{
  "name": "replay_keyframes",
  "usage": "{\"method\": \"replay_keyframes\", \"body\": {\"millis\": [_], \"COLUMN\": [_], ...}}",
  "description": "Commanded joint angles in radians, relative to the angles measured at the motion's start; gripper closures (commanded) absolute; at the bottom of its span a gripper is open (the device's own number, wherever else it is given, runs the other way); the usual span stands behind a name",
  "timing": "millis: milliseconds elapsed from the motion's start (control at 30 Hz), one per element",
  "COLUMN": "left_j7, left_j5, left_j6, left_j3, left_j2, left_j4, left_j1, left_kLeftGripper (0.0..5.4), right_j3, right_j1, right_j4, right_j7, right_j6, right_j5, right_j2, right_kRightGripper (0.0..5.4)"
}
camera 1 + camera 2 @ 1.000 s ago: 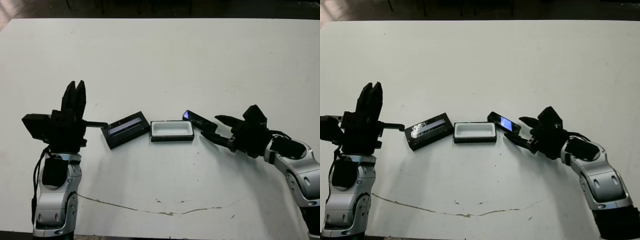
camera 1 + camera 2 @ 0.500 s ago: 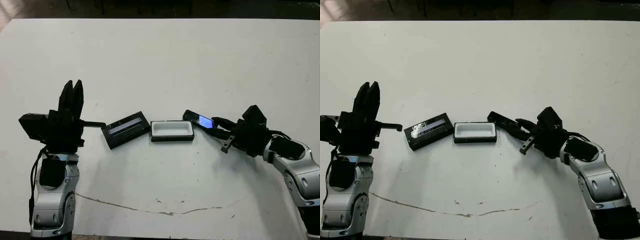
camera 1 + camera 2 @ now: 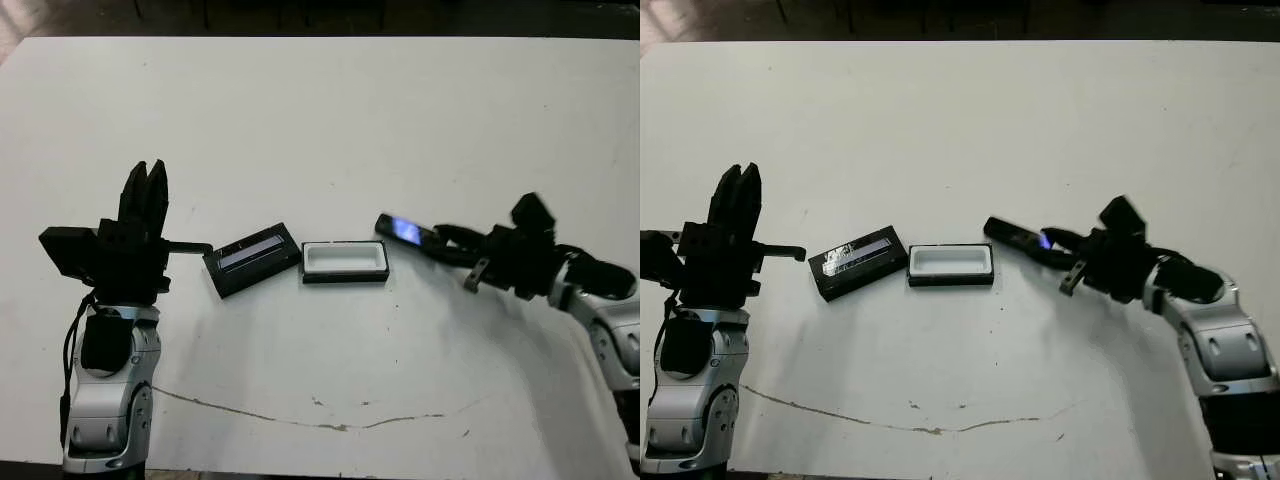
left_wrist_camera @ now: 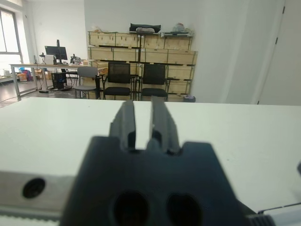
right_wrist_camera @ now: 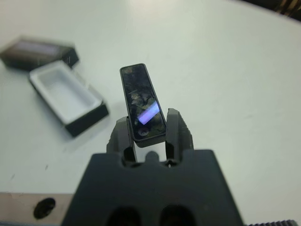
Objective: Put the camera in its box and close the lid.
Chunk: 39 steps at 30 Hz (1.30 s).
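My right gripper (image 3: 447, 243) is shut on one end of the camera (image 3: 400, 228), a slim black bar with a blue-purple patch. It holds the camera tilted just above the table, to the right of the box; the right wrist view shows the camera (image 5: 143, 108) clamped between the fingers (image 5: 177, 127). The box (image 3: 345, 275), a black tray with a white lining, lies open at the table's middle. The lid (image 3: 252, 259), black with a pale stripe, lies angled just left of the box. My left gripper (image 3: 147, 190) points upward left of the lid, fingers (image 4: 126, 120) close together and holding nothing.
A thin brown crack line (image 3: 330, 424) runs along the white table (image 3: 320, 120) near its front edge. Shelves with crates and chairs stand beyond the table in the left wrist view.
My right gripper has shut on the camera's end, lifted it off the table and drawn it a little to the right, away from the box. The left arm has barely moved.
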Motion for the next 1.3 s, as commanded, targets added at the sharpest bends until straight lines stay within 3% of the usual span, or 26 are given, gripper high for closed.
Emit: {"method": "replay_keyframes", "body": {"millis": [33, 167, 367, 633, 900, 1000, 1300], "left_j7": [0.003, 0.003, 0.002, -0.001, -0.002, -0.001, -0.003], "left_j5": [0.003, 0.002, 0.002, 0.005, 0.006, 0.007, 0.005], "left_j6": [0.011, 0.012, 0.011, 0.01, 0.004, 0.004, 0.003], "left_j3": [0.0, 0.002, 0.002, 0.001, 0.0, -0.002, -0.008], "left_j2": [0.004, 0.006, 0.006, 0.01, 0.01, 0.008, 0.004], "left_j4": [0.003, 0.003, 0.008, -0.001, 0.003, 0.004, 0.001], "left_j1": [0.011, 0.012, 0.01, 0.015, 0.017, 0.016, 0.022], "left_kLeftGripper": [5.4, 5.4, 5.4, 5.4, 5.4, 5.4, 5.4], "right_j3": [-0.056, -0.091, -0.049, 0.096, 0.245, 0.273, 0.329], "right_j1": [-0.038, -0.078, -0.12, -0.197, -0.289, -0.3, -0.33], "right_j4": [0.051, 0.041, 0.017, -0.007, 0.045, 0.054, 0.076], "right_j7": [0.002, -0.004, 0.068, 0.175, 0.337, 0.352, 0.386], "right_j6": [0.021, 0.068, 0.055, 0.123, 0.068, 0.0, -0.026], "right_j5": [0.054, 0.12, 0.152, 0.095, -0.013, -0.07, -0.158], "right_j2": [0.011, 0.014, 0.009, -0.055, -0.078, -0.075, -0.078], "right_kRightGripper": [5.4, 5.4, 5.4, 5.4, 5.4, 5.4, 5.4]}}
